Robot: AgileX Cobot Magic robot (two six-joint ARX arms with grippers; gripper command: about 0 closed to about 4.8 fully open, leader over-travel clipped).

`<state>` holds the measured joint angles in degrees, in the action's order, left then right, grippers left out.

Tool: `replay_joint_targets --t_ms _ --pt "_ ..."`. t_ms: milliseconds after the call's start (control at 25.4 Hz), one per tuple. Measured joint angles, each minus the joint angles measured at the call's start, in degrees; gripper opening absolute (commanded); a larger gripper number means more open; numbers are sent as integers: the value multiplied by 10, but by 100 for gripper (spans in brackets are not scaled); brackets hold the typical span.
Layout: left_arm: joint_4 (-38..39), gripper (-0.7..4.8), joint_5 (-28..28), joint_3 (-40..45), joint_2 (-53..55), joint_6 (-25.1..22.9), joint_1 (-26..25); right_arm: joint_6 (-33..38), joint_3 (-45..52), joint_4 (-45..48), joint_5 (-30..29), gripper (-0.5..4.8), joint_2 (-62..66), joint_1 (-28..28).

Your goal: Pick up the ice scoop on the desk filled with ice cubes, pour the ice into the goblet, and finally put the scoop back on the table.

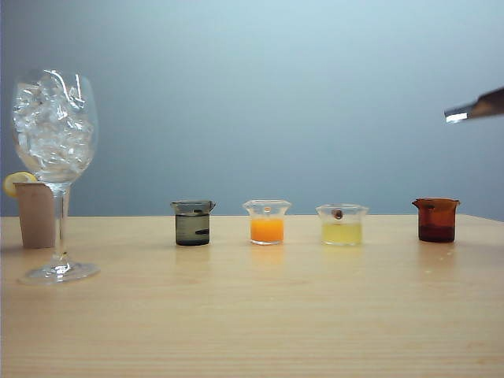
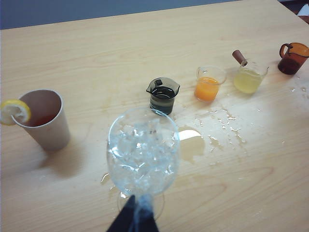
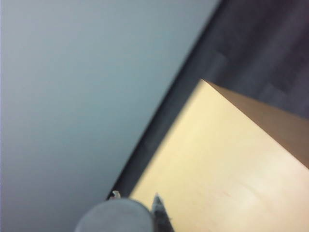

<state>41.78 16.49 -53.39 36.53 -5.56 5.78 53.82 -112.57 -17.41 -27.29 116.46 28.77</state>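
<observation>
The goblet (image 1: 55,126) stands on the desk (image 1: 260,315) at the left, its bowl heaped with ice cubes (image 1: 49,118). From above, the goblet (image 2: 142,154) shows the ice cubes (image 2: 140,162) up to its rim. My left gripper (image 2: 136,212) hangs in front of the stem as two dark tips close together, and it is out of the exterior view. My right gripper (image 3: 136,200) is shut on the round grey handle of the ice scoop (image 3: 113,217). A shiny edge of the ice scoop (image 1: 472,108) pokes in high at the right; its trough is hidden.
Four small beakers stand in a row: dark (image 1: 192,223), orange (image 1: 267,222), yellow (image 1: 342,224), brown (image 1: 435,220). A paper cup (image 1: 35,214) with a lemon slice sits behind the goblet. Spilled water (image 2: 212,130) lies beside the goblet. The desk's far corner (image 3: 203,82) shows.
</observation>
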Motion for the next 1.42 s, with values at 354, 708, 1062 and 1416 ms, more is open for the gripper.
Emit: replay_joint_targets --t_ms 354,708,1062,1416 --pt "0 -5 0 0 0 0 0 -7 172 98 -53 -6 6 37" --pt "0 -5 0 0 0 0 0 -90 253 136 -54 -6 5 58" --pt "0 -5 0 0 0 0 0 -113 327 176 -70 -6 13 56" --pt "0 -5 0 0 0 0 0 -129 352 221 -89 -6 11 52"
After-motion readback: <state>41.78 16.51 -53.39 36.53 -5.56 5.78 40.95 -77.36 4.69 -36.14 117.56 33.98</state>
